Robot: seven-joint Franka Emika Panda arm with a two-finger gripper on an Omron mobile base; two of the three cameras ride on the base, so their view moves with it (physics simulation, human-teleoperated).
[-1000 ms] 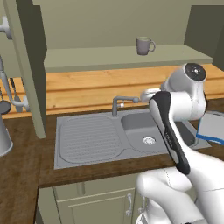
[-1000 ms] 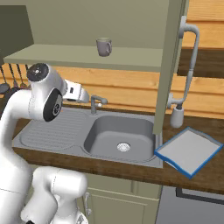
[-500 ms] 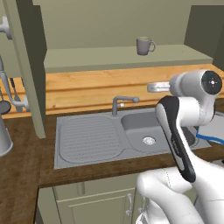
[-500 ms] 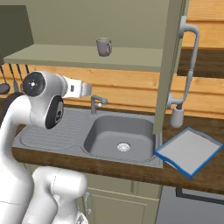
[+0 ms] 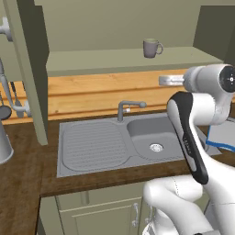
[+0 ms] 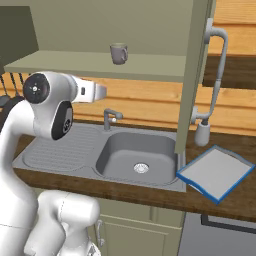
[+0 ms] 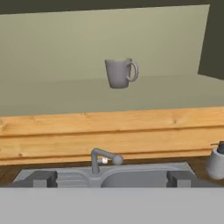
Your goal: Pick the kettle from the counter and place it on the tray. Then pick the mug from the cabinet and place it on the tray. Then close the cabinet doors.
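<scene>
One mug point(image 7: 120, 73) upright on cabinet shelf point(image 5: 128, 62), handle right | gripper point(image 7: 111, 178) spread wide, empty, aimed below mug, well apart | tray point(image 6: 216, 172) bare | hand to be raised, body straddled squarely, handle avoided.

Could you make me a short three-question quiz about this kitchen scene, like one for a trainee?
1. True or false: the mug stands upright on the cabinet shelf.
2. What lies on the tray right now? A) a blue kettle B) the mug C) nothing
3. Fill in: the gripper points toward the ____ wall, with its fingers spread apart.

Key
1. True; it stands alone on the pale green shelf, above the sink.
2. C; the right base view shows its grey surface bare.
3. Back; the hand view looks over the faucet at the wooden wall and the mug above it.
</scene>
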